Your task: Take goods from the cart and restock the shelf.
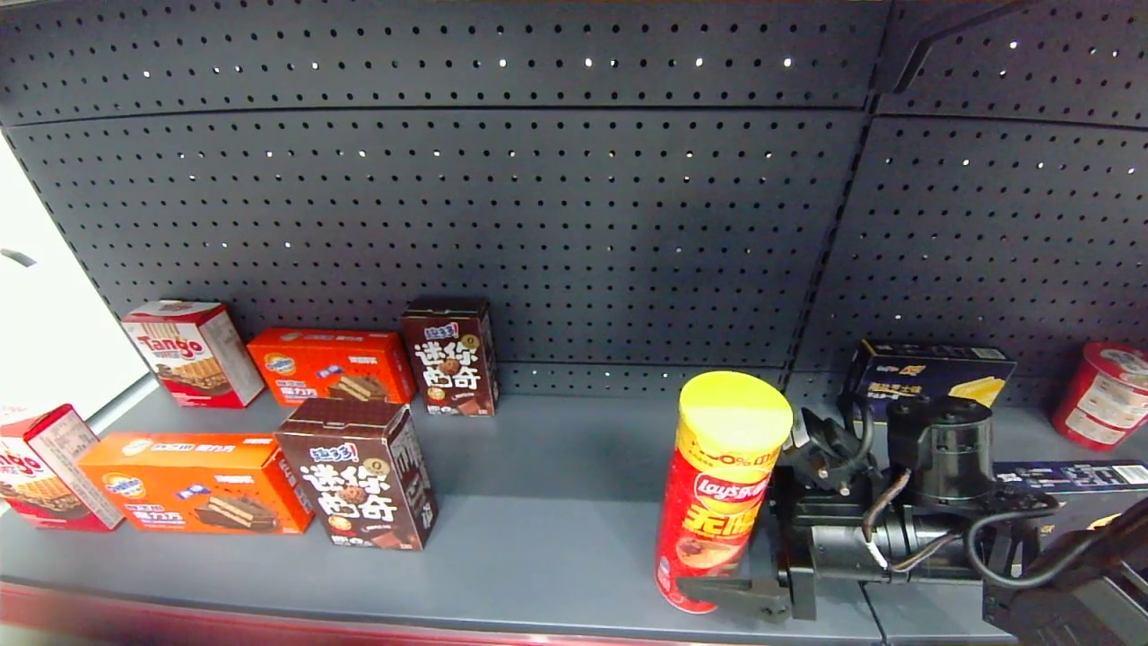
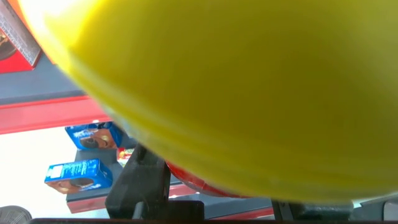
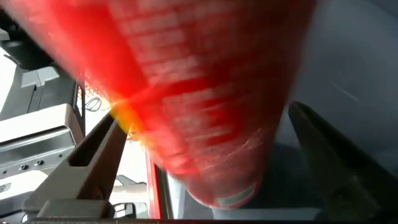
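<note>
A red chips can (image 1: pixel 717 502) with a yellow lid stands slightly tilted on the grey shelf (image 1: pixel 556 502), right of centre near the front edge. My right gripper (image 1: pixel 708 561) comes in from the right and is open around the can's lower half; one finger (image 1: pixel 731 594) shows in front of it. In the right wrist view the red can (image 3: pixel 199 93) sits between both fingers of my right gripper (image 3: pixel 205 118). In the left wrist view a second can's yellow lid (image 2: pixel 236 81) looms close, its red body (image 2: pixel 199 180) held between the fingers of my left gripper (image 2: pixel 211 199).
Snack boxes stand at the shelf's left: red wafer boxes (image 1: pixel 193 352), orange boxes (image 1: pixel 197 483) and brown cookie boxes (image 1: pixel 363 471). Behind my right arm lie a dark blue box (image 1: pixel 933 368) and a red tub (image 1: pixel 1103 393). The pegboard back wall (image 1: pixel 574 224) rises behind. Bare shelf lies mid-row.
</note>
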{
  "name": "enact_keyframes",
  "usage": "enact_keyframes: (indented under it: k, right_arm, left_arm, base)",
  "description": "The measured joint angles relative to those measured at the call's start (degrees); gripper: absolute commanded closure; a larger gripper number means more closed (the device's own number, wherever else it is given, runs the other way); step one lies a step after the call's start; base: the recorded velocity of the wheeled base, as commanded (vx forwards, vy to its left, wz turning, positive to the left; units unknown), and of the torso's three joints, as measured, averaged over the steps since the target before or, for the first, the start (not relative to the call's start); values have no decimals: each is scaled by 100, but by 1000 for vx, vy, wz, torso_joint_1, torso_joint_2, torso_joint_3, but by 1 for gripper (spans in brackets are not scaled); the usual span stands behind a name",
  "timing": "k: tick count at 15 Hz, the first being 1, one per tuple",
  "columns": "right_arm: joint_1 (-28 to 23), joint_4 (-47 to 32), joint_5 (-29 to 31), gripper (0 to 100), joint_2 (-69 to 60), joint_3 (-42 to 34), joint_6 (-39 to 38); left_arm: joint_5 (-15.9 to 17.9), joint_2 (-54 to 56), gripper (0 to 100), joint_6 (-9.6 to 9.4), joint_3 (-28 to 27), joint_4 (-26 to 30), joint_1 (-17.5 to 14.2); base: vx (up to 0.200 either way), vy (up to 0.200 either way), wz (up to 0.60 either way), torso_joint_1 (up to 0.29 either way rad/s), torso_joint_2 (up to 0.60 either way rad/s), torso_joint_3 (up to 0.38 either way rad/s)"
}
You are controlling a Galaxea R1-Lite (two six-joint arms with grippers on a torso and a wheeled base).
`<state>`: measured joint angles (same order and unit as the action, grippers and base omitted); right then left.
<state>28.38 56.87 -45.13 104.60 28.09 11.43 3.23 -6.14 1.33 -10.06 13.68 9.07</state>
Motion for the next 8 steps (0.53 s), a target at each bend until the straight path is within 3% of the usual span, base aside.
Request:
enact_keyframes:
  k: [8]
  right_arm:
    - [-201, -66, -20, 0, -989, -730, -2]
  left_arm:
    - [29, 0, 100, -2, -9, -7, 0]
  base:
    - [0, 0, 0, 0, 0, 0]
